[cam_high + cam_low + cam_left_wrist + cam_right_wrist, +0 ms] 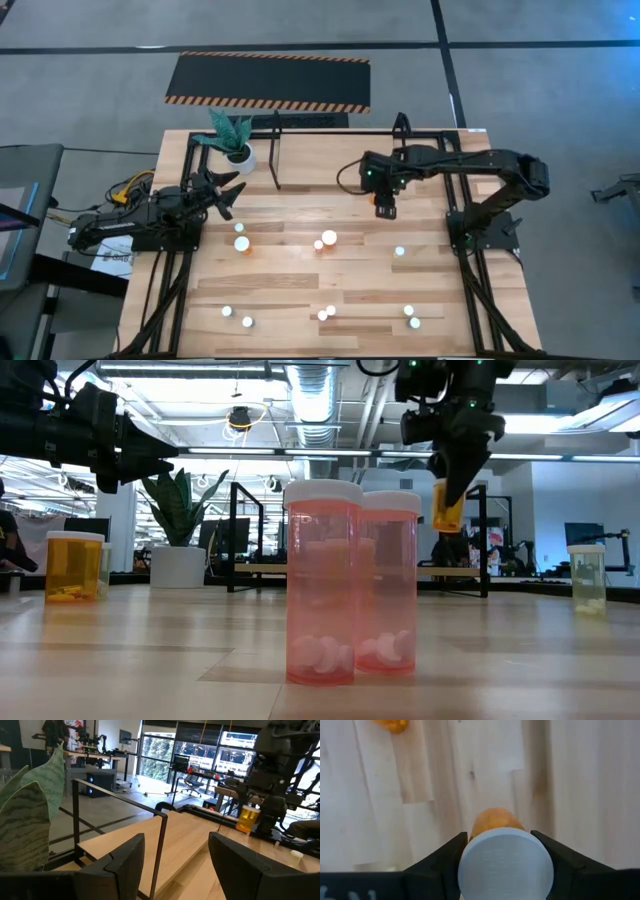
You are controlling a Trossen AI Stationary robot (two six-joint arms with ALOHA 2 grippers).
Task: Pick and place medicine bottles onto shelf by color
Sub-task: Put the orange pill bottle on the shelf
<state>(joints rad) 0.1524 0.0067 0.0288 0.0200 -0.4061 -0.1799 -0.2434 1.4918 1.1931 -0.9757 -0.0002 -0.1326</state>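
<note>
My right gripper [386, 207] hangs over the middle of the table, shut on an orange medicine bottle [447, 510] with a white cap. Other medicine bottles stand on the table: two pinkish ones [322, 595] close to the low camera, an orange one [73, 565] at the left, a greenish one [587, 578] at the right, and several small ones [326, 313] near the front edge. The shelf [276, 150], a frame of thin black tubes, stands at the table's far edge. My left gripper [228, 190] waits open at the left, beside the plant. My right gripper pinches the orange bottle below its white cap [470, 870], one finger on either side. The fingers come from above and point steeply down. The bottle's orange body [492, 822] is between the fingers, slightly tilted and lifted clear of the table.
A white pot with a green plant [235, 140] stands at the far left, next to the shelf's post. A black mat with striped orange edges [268, 82] lies on the floor beyond the table. Bare wood lies between the scattered bottles.
</note>
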